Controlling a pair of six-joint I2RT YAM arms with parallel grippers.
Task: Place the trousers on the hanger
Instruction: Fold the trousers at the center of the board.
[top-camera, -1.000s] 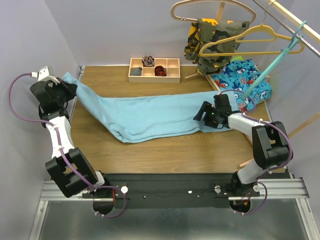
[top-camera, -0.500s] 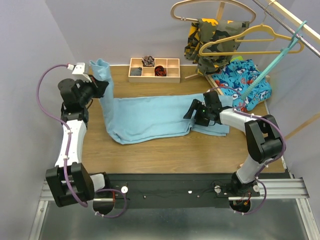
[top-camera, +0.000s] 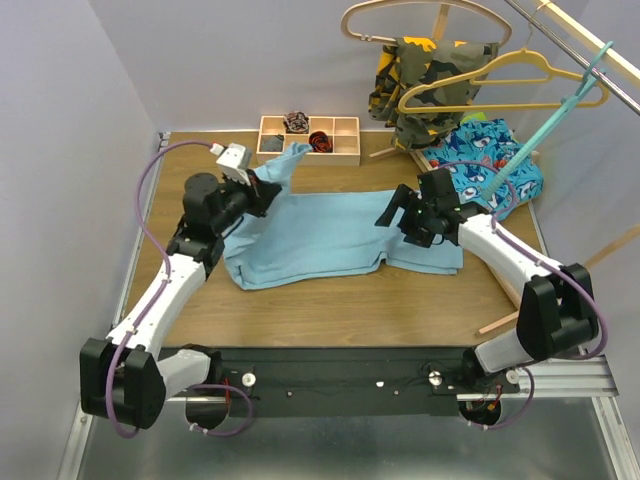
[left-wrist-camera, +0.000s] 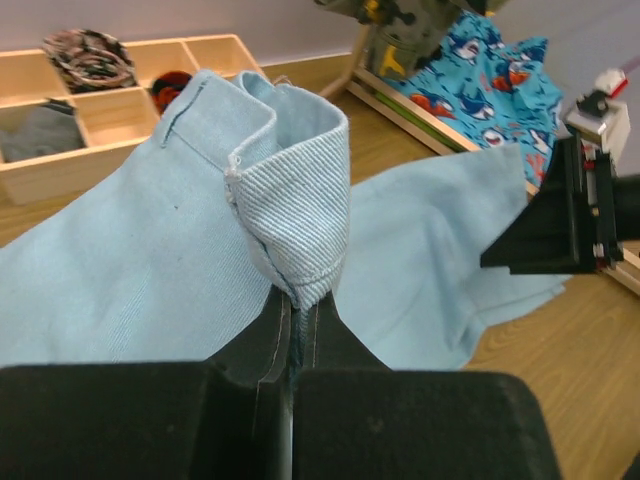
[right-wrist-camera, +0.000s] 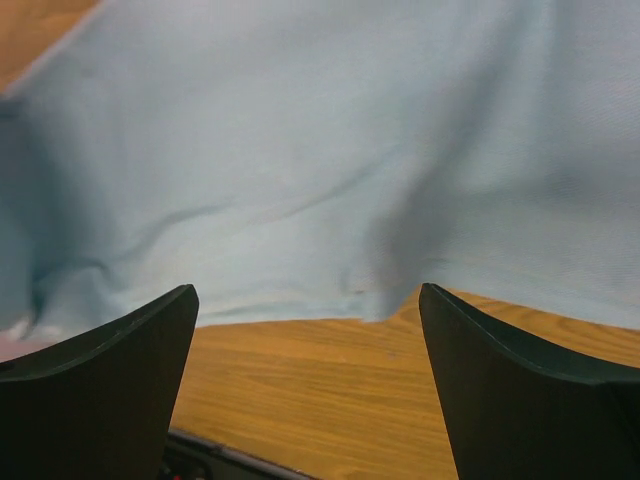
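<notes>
Sky-blue trousers (top-camera: 320, 235), long axis left-right

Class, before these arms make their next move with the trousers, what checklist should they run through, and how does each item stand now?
1. Left gripper shut on the trousers: ok, it pinches a lifted end.
2. Right gripper gripping cloth: not ok, it is open above the trousers with nothing between its fingers.
3. Lifted end free of the wooden tray: cannot tell.
4. Hanger bare: ok, it hangs at the right with nothing on it.
5. Trousers on it: not ok, they lie mostly on the table.
</notes>
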